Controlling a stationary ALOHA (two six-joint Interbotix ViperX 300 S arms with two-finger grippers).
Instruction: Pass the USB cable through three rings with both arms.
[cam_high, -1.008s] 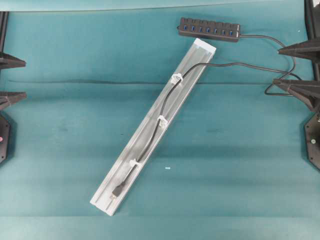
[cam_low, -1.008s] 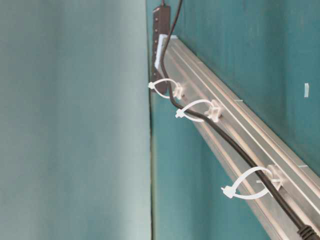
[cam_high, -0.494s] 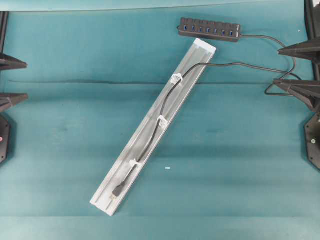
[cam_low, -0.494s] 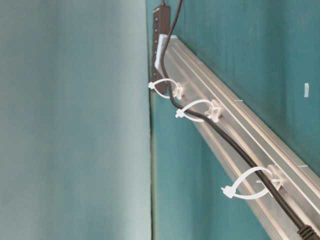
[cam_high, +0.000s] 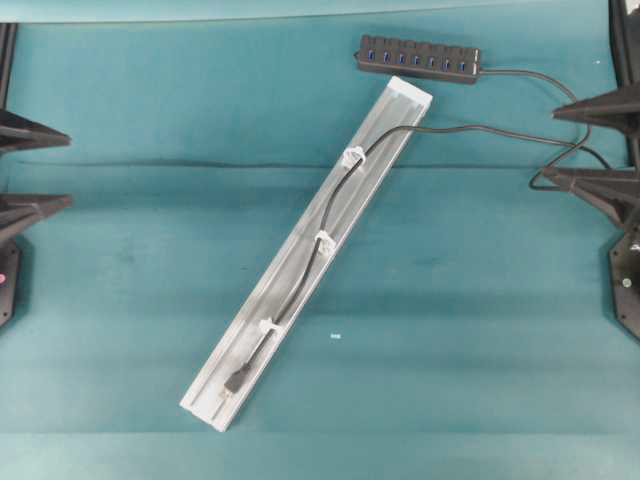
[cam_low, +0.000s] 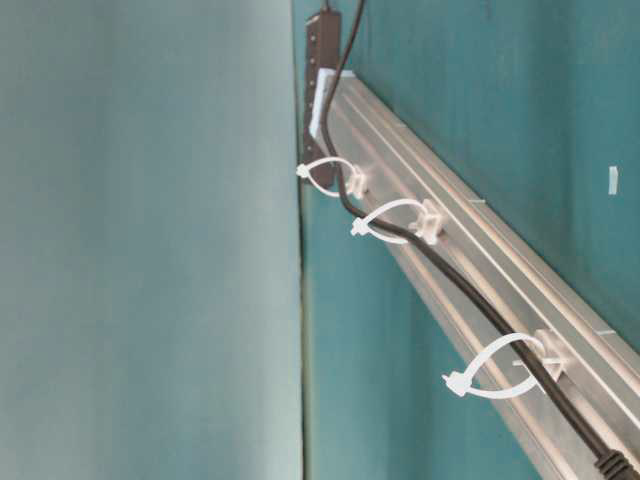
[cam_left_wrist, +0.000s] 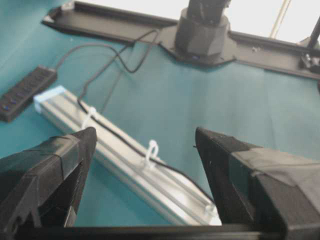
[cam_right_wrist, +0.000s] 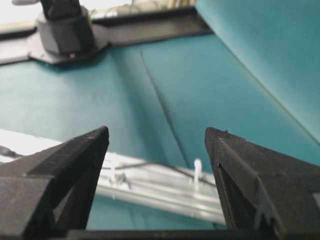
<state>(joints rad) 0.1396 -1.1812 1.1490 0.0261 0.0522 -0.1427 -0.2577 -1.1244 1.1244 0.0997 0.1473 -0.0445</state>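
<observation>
Two grippers idling at opposite table edges. Left gripper (cam_high: 35, 170) gaping wide, fingers (cam_left_wrist: 55, 165) holding nothing, well apart from everything. Lying diagonally between both pairs of fingers: silver rail (cam_high: 250, 330), with USB cable (cam_high: 330, 200) running through three rings (cam_high: 324, 240), plug resting near the rail's lower end. Right gripper (cam_high: 585, 140) likewise spread wide and empty, cable slack trailing just beside its fingers.

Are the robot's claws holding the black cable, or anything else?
No, nothing is held. The left gripper and the right gripper are both open and empty at the table's edges. The USB cable lies threaded through the three rings.
</observation>
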